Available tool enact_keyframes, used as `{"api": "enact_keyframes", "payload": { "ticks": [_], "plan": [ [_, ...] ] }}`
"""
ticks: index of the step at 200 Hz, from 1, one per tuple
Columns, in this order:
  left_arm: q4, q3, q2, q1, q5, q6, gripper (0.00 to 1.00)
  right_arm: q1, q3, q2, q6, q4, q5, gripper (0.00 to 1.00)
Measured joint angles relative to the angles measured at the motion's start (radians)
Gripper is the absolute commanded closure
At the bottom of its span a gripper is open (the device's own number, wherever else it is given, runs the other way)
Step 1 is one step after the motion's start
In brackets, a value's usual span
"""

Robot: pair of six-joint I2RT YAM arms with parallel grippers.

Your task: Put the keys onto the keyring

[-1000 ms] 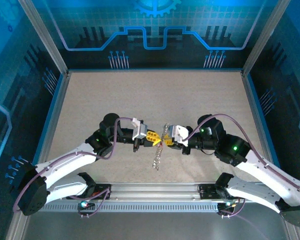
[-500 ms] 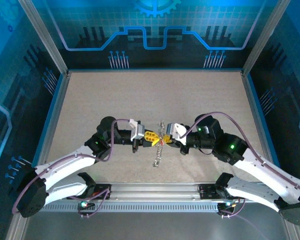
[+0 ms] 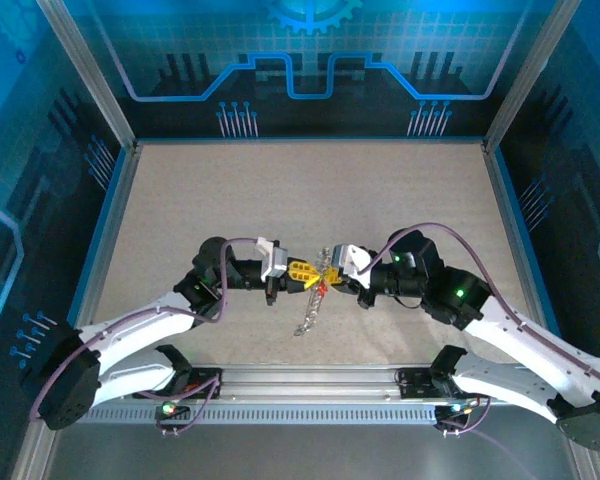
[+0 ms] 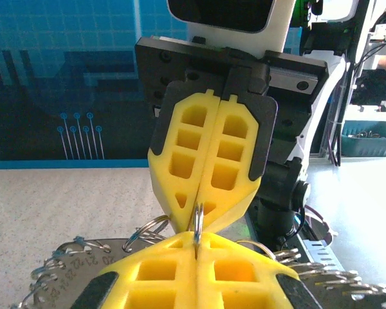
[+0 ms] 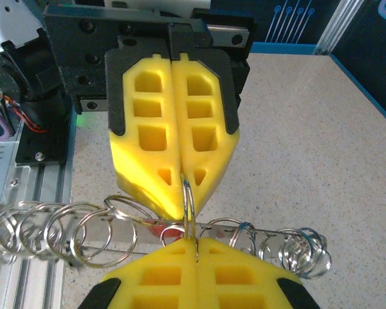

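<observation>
From above, the two arms meet over the middle of the table. The left gripper and the right gripper point at each other, tips almost touching. The keyring sits between them. A shiny string of small rings hangs down from there toward the near edge, and a small red piece shows on it.

In the left wrist view, the left gripper has its yellow fingers pressed tight on the thin wire of the keyring, seen from its edge. The right gripper faces it and pinches the same wire from the other side. More small rings lie behind.

In the right wrist view, the right gripper is clenched on the keyring. The left gripper bites it too. The small rings run across below them. The red piece sits among them; I cannot tell if it is a key.
</observation>
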Motion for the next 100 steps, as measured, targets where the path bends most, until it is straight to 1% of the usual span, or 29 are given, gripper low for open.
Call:
{"api": "enact_keyframes", "payload": {
  "ticks": [35,71,100],
  "plan": [
    [0.058,-0.006,0.029,-0.003,-0.002,-0.019,1.00,-0.008,-0.015,0.012,0.023,0.029,-0.008,1.00],
    [0.105,-0.006,0.041,-0.004,-0.004,-0.041,1.00,-0.035,-0.049,-0.005,0.040,0.092,-0.055,0.92],
    [0.148,-0.006,0.043,-0.020,-0.004,-0.048,1.00,-0.054,-0.083,-0.056,0.046,0.134,-0.085,0.88]
  ]
}}
